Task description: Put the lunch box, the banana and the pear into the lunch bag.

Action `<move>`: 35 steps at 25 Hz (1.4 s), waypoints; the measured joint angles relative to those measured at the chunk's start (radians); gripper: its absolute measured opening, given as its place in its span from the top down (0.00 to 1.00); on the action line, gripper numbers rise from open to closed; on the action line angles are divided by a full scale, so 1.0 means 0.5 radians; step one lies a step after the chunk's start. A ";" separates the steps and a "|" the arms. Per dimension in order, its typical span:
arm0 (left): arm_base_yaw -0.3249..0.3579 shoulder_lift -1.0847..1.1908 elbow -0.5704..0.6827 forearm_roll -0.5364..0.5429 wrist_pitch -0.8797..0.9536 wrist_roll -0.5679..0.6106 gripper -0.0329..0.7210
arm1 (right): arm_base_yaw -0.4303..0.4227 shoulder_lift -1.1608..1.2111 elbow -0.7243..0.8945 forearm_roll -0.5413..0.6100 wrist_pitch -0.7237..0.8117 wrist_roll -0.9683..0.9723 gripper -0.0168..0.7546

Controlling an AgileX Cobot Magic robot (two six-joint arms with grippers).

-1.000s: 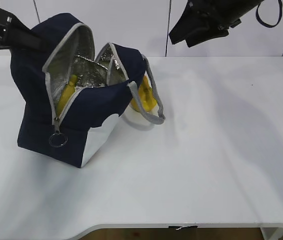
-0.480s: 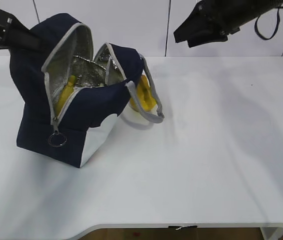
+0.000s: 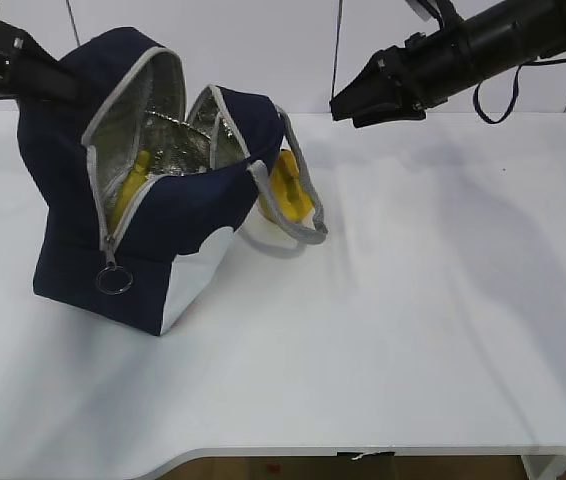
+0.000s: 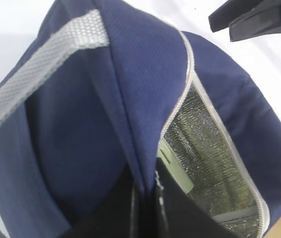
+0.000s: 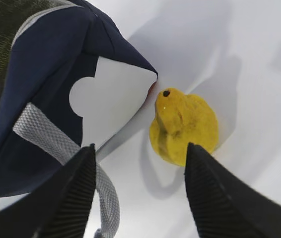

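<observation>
The boxy navy-blue fabric lunch bag [image 3: 153, 200] with grey zipper and silver foil lining stood toward the back left of the white worktop [image 3: 413, 330], its top gaping wide and its ring pull hanging at the low end of the zipper. The left pincer [image 4: 145, 208] was pressed together on the bag's rear rim, pinching the blue fabric beside the zipper and holding that flap up. Inside the opening, a long yellow banana [image 3: 131, 186] leaned against the foil lining, and in the left wrist view a pale green lid with a clip tab, the lunch box [image 4: 173, 171], showed deep in the bag. The small yellow-brown pear [image 5: 184, 126] with a dark spot at its top lay on the worktop just beside the bag's white side panel, on the side away from the front edge, partly hidden in the exterior view behind a grey webbing handle [image 3: 293, 205]. The right pincer [image 3: 348, 105] hung in the air above the worktop's back edge, its black fingers [image 5: 66, 198] spread wide and holding nothing, with the pear seen between them in the right wrist view.
</observation>
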 joint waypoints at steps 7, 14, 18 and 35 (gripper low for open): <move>0.000 0.000 0.000 0.023 -0.002 0.000 0.96 | -0.039 0.074 0.000 0.149 -0.002 -0.221 0.39; 0.000 0.000 0.000 0.031 -0.011 0.003 0.96 | -0.044 0.200 0.000 0.278 -0.010 -0.438 0.39; 0.000 0.000 0.000 0.039 -0.015 0.003 0.96 | -0.044 0.247 0.000 0.428 -0.010 -0.623 0.39; 0.000 -0.036 0.000 0.071 -0.048 0.066 0.96 | -0.044 0.517 0.000 0.698 0.016 -1.269 0.39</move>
